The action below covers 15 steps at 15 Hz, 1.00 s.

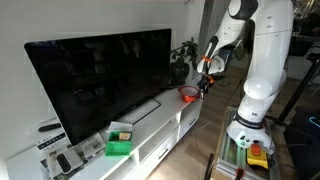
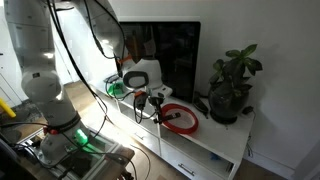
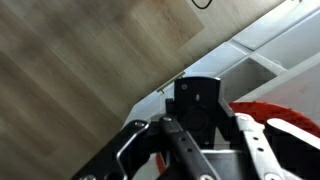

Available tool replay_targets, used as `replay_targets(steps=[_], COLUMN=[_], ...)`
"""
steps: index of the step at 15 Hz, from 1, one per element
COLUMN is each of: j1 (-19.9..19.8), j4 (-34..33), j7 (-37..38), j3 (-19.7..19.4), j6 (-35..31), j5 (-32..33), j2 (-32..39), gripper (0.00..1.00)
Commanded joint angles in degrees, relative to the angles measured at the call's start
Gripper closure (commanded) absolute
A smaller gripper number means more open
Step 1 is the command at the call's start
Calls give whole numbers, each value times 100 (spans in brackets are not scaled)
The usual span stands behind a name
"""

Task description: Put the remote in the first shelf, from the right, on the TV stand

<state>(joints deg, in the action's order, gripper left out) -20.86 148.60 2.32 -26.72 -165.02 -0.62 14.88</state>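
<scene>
Over the bench (image 1: 165, 126) edge, just beside the red bowl (image 2: 190, 124), the gripper (image 2: 155, 100) hangs w/ jaws narrow, clamped on a black boxy thing. In wrist view this reads as the remote (image 3: 197, 95), seen end-on btwn the fingers (image 3: 160, 135). Remote is up at bench-top level by the bowl (image 3: 275, 112), on its floor (image 3: 90, 70) side and not in any shelf. Can't tell if gripper touches the bowl. Both ext. views put the plant (image 2: 232, 85) behind the bowl, near the wall. TV (image 1: 100, 75) stands behind the bowl and runs away from it along the bench. Green box (image 1: 120, 143) lies well apart from the bowl, toward the far end of the bench.
</scene>
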Motion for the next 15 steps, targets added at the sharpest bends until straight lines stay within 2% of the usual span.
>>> replay_targets(steps=[1,2,3,11,12,13,15], j1=[-954,-473,-616,-479,-479,-560,-968], j4=[-50,0,-2,-24,-24,-235,-666], j7=[-412,-124,-235,-165,-165,-68,-79], j3=[429,89,112,116,115,125,266], j6=[69,12,13,11,12,162,701], j5=[-1059,-475,-534,-509,-509,-624,-1015], j2=[201,122,168,182,182,411,845], gripper=[83,83,58,58,83,83,83])
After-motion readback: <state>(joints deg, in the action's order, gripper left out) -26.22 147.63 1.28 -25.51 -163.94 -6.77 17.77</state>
